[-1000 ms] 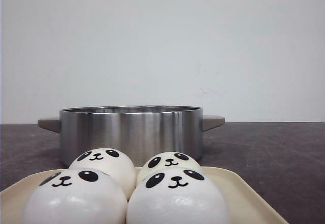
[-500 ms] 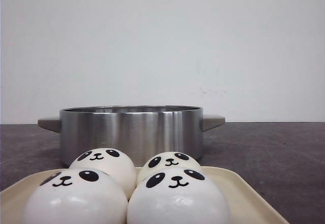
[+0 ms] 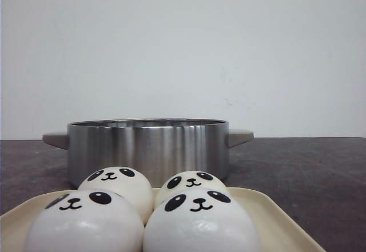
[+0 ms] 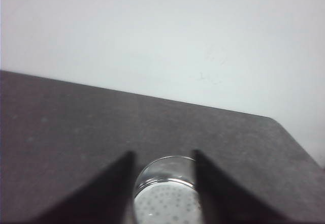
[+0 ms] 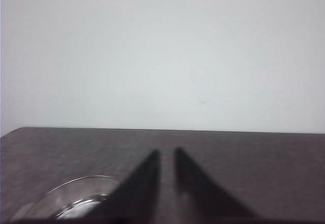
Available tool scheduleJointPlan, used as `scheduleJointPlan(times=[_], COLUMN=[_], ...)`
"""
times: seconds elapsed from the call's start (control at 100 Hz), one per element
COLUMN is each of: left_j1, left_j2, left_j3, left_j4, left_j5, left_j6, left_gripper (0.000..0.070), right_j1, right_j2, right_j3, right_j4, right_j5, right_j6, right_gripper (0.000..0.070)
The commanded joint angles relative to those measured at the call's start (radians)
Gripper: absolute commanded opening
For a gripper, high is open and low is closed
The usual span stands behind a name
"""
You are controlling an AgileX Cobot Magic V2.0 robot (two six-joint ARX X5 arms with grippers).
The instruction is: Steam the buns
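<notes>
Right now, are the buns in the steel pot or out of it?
Out. All four buns sit on the cream tray, in front of the steel pot.

Front cam sits super low, right behind the buns (image 3: 197, 220), looking straight ahead toward 12 o'clock at the pot (image 3: 147, 149) and the wall. Both wrist cams skim low over the dark surface (image 4: 61, 127) facing that same wall, and both catch the open steel pot up close.
</notes>
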Motion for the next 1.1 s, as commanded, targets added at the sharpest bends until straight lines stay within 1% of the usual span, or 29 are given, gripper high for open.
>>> scheduleJointPlan(times=[0.0, 0.03, 0.07, 0.2, 0.27, 0.39, 0.48, 0.53, 0.64, 0.75, 0.86, 1.01, 1.09], left_j1=[-0.002, -0.002, -0.002, -0.009, -0.021, -0.058, -0.085, -0.098, -0.119, -0.149, -0.179, -0.197, -0.204], left_j2=[0.005, 0.005, 0.004, -0.002, -0.002, 0.010, 0.034, 0.048, 0.083, 0.116, 0.133, 0.138, 0.137], left_j3=[0.019, 0.019, 0.019, 0.019, 0.019, 0.019, 0.019, 0.019, 0.019, 0.019, 0.019, 0.019, 0.019], left_j4=[0.000, -0.001, -0.007, -0.045, -0.057, -0.063, -0.065, -0.069, -0.086, -0.103, -0.121, -0.127, -0.127], left_j5=[0.021, 0.029, 0.034, 0.034, 0.034, 0.033, 0.033, 0.031, 0.028, 0.028, 0.027, 0.023, 0.023], left_j6=[0.000, 0.000, 0.000, 0.002, 0.022, 0.103, 0.161, 0.179, 0.186, 0.183, 0.182, 0.182, 0.182], left_gripper=[0.0473, 0.0499, 0.0524, 0.0524, 0.0524, 0.0524, 0.0524, 0.0524, 0.0524, 0.0524, 0.0524, 0.0522, 0.0520], right_j1=[0.003, 0.003, 0.003, 0.004, 0.004, 0.004, 0.006, 0.013, 0.055, 0.145, 0.282, 0.511, 0.622], right_j2=[0.016, 0.016, 0.016, 0.015, 0.019, 0.074, 0.151, 0.200, 0.316, 0.432, 0.529, 0.659, 0.732], right_j3=[0.014, 0.014, 0.014, 0.014, 0.014, 0.019, 0.040, 0.060, 0.113, 0.160, 0.183, 0.184, 0.184], right_j4=[-0.004, -0.010, -0.013, -0.007, -0.007, -0.012, -0.043, -0.070, -0.129, -0.179, -0.242, -0.349, -0.377], right_j5=[-0.024, -0.036, -0.044, -0.090, -0.092, -0.114, -0.114, -0.113, -0.110, -0.105, -0.042, 0.127, 0.156], right_j6=[0.008, 0.014, 0.020, 0.020, 0.019, 0.020, 0.010, -0.002, -0.013, -0.011, -0.002, 0.050, 0.090], right_gripper=[0.0547, 0.0579, 0.0595, 0.0700, 0.0700, 0.0700, 0.0700, 0.0700, 0.0700, 0.0700, 0.0700, 0.0700, 0.0700])
